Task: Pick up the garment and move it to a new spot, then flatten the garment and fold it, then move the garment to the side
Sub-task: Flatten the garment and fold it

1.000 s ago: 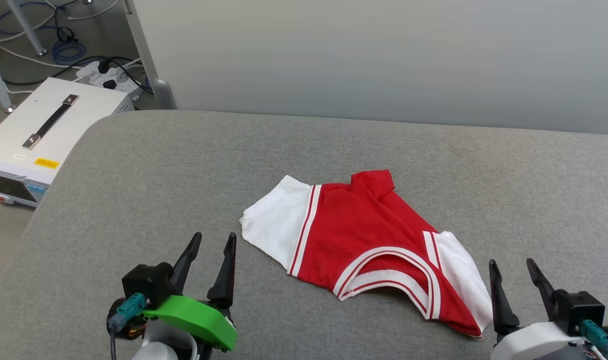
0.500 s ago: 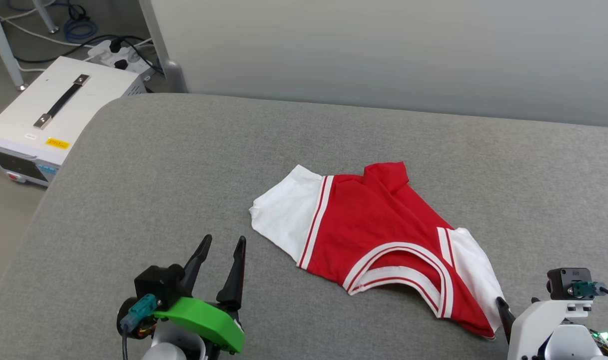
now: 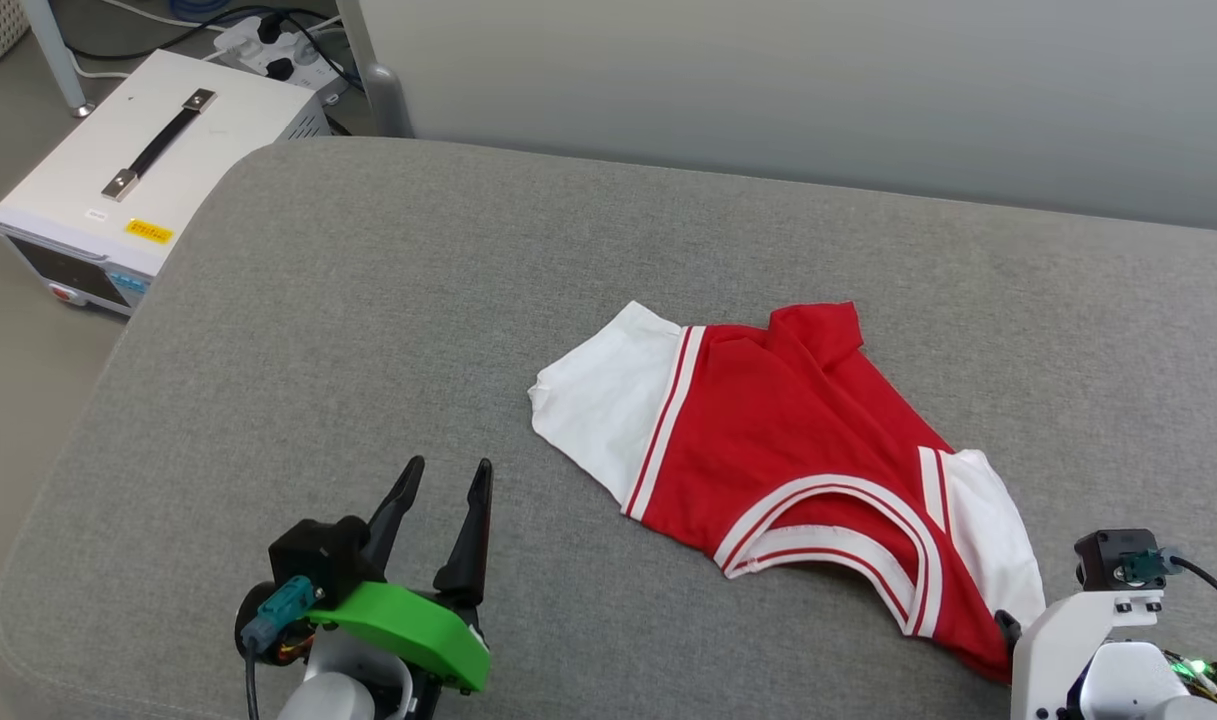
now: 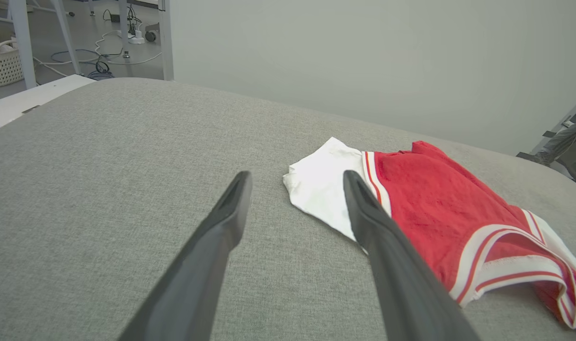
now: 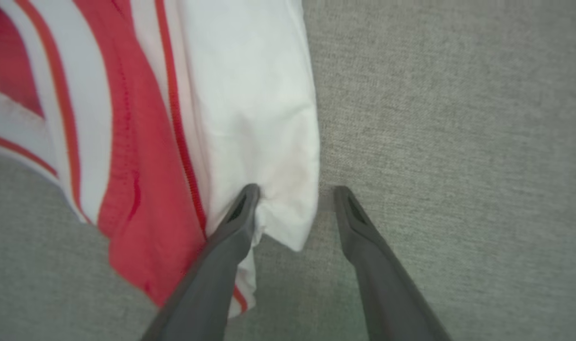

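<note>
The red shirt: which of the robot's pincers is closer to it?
Right. The right pincer is at a white sleeve of the shirt, with one finger touching the cloth's corner. The left pincer is over bare grey cushion, clear of the other sleeve.

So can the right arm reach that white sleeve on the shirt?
Probably yes. The right gripper is open, with its fingers either side of the corner of the garment's white sleeve, and nothing blocks it.

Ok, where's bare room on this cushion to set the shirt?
Bare cushion runs from the garment's left sleeve to the left edge, and behind it toward the wall. Crowded near right, where the right gripper straddles the other sleeve's corner.
</note>
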Controlling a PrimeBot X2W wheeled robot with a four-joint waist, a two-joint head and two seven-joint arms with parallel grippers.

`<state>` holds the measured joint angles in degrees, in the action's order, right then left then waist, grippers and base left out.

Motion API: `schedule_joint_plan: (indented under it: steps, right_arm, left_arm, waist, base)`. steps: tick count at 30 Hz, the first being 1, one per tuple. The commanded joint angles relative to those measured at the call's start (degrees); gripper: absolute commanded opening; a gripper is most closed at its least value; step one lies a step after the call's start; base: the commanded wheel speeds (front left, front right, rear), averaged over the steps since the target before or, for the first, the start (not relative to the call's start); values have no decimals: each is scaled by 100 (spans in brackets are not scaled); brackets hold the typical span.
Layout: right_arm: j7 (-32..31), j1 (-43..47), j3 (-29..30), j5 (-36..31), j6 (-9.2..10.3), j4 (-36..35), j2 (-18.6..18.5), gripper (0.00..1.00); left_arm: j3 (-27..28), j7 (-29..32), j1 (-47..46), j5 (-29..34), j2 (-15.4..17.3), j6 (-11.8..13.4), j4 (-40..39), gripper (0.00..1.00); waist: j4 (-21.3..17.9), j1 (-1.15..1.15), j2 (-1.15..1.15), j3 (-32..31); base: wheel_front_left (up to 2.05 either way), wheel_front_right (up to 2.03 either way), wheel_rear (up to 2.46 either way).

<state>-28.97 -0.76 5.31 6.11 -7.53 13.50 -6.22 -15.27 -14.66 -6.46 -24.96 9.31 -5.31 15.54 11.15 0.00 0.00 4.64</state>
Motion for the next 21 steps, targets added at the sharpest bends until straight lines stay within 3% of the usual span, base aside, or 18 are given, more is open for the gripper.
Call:
schedule_joint_plan:
  steps: [1,6,14,21]
  right_arm:
    - [34,-26,-42,-27,4,135,-18,0]
    - [291,-77,86,-90,4,38,-228,0]
    - [368,-63,507,-348,4,-459,-1086,0]
    - [568,-171,542,-459,4,9,-1504,0]
  left_arm:
    - [47,-34,-94,56,-31,-28,18,100]
    - [145,-34,-65,96,-79,-59,98,100]
    - [194,-34,-92,162,-181,-118,152,100]
    - [155,-34,-156,199,-247,-157,238,100]
  waist:
    - [-14,0,0,3]
    - [-144,0,0,-72]
    - [-351,0,0,-91]
    - [-379,0,0,-19]
  base:
    - [0,0,0]
    - [0,0,0]
    - [0,0,0]
    - [0,0,0]
